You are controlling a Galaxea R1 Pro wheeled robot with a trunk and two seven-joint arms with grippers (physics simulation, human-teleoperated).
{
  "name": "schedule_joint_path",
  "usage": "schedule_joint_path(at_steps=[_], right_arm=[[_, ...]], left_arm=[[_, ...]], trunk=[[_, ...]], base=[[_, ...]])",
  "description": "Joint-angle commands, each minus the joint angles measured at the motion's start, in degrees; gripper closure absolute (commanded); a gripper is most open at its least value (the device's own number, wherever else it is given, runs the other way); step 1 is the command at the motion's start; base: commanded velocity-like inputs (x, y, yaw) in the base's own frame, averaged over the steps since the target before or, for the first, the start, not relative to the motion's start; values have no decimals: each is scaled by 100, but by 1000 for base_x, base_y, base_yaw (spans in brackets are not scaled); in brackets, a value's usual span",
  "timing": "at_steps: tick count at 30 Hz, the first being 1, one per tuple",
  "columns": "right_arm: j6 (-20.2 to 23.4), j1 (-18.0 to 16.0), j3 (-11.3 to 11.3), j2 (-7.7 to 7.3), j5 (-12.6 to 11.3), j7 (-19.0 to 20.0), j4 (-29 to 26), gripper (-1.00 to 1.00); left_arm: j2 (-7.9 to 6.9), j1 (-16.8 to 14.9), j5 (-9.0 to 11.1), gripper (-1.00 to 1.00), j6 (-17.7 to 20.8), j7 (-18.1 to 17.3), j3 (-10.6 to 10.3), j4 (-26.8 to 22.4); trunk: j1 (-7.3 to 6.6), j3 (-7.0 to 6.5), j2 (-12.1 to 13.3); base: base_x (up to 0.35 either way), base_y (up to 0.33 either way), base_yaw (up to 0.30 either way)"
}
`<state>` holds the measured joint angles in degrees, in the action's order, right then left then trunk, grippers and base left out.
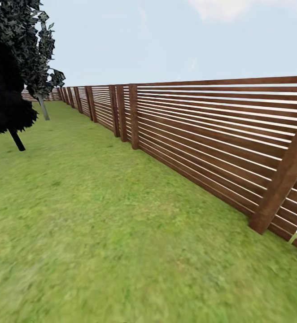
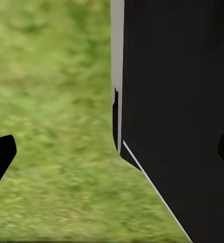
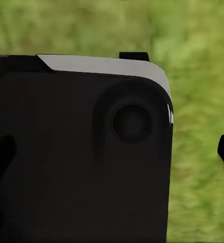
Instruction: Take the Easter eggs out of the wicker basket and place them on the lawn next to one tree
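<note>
Before me a long brown slatted wooden fence [image 1: 202, 139] runs from my near right away to the far left, its thick posts leaning in my view and pale light showing between the slats. Green grass [image 1: 99, 233] spreads flat from its foot across everything below me. At my far left stand two thin-trunked leafy trees [image 1: 14, 67], dark against a pale blue sky [image 1: 166, 40] with a faint white cloud at the top
</note>
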<state>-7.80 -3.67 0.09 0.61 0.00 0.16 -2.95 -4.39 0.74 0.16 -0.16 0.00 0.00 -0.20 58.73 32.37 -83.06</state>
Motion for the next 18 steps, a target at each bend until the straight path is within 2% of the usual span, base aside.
schedule_joint_path(at_steps=[1,18], right_arm=[[-19,-2,0,0,0,2,5,-100],[-19,-2,0,-4,0,2,5,-100]], left_arm=[[0,-2,2,-100,-2,0,0,-1],[0,0,2,-100,-2,0,0,-1]], trunk=[[0,4,-2],[0,4,-2]], base=[[0,0,288],[0,0,288]])
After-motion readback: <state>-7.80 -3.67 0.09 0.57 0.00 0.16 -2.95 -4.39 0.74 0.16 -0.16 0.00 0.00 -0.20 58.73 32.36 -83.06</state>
